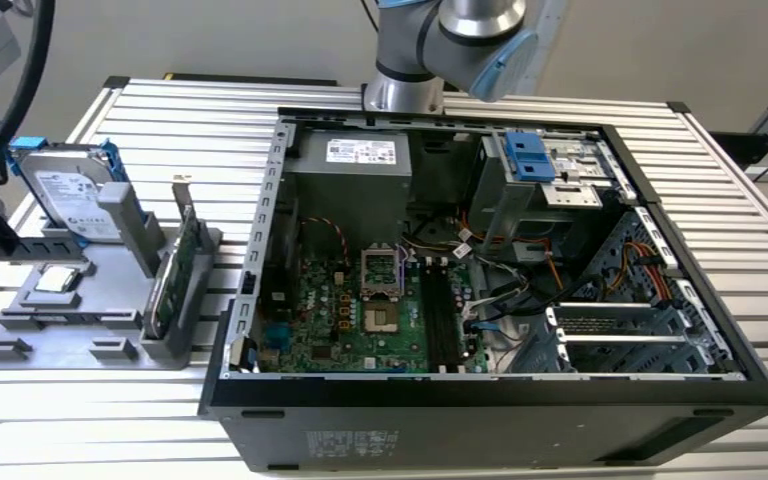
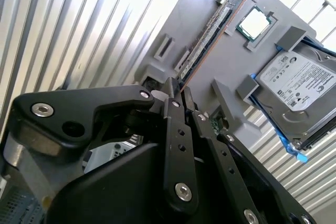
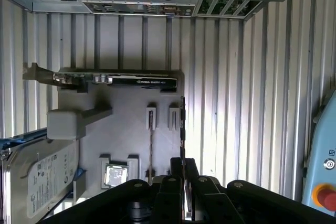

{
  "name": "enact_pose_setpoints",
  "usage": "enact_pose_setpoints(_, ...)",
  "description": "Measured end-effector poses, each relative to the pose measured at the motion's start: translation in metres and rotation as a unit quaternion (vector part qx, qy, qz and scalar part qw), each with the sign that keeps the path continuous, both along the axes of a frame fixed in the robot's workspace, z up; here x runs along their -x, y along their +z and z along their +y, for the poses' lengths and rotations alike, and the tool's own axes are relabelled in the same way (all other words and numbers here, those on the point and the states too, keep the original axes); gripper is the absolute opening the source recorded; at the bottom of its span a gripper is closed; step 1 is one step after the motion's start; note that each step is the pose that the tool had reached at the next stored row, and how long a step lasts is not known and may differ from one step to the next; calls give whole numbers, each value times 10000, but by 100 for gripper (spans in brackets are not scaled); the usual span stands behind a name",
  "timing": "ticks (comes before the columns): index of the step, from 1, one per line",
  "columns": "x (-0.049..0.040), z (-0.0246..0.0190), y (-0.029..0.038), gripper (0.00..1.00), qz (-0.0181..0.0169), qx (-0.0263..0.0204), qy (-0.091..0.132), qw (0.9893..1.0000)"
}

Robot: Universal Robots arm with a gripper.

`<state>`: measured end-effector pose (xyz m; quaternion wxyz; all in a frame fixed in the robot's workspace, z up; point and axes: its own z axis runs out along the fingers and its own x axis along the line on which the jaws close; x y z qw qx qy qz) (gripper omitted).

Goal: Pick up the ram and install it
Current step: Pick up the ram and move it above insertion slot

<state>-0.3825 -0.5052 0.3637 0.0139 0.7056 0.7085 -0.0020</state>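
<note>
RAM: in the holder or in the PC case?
In neither. The ram is held up clear of its slots, with the gripper at one end.

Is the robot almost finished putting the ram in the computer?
Not nearly. Only picking up the ram looks finished so far. In hand: in both wrist views the gripper looks closed on one end of the ram, which is held up clear of the gray tray near the hard drive. Left: the ram is not yet in the open computer case.
</note>
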Motion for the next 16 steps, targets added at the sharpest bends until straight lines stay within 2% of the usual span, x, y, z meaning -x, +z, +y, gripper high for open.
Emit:
enact_pose_setpoints(9, 0, 0, 60, 0, 0, 0, 0, 10000)
enact_pose_setpoints(16, 0, 0, 145, 0, 0, 0, 0, 10000)
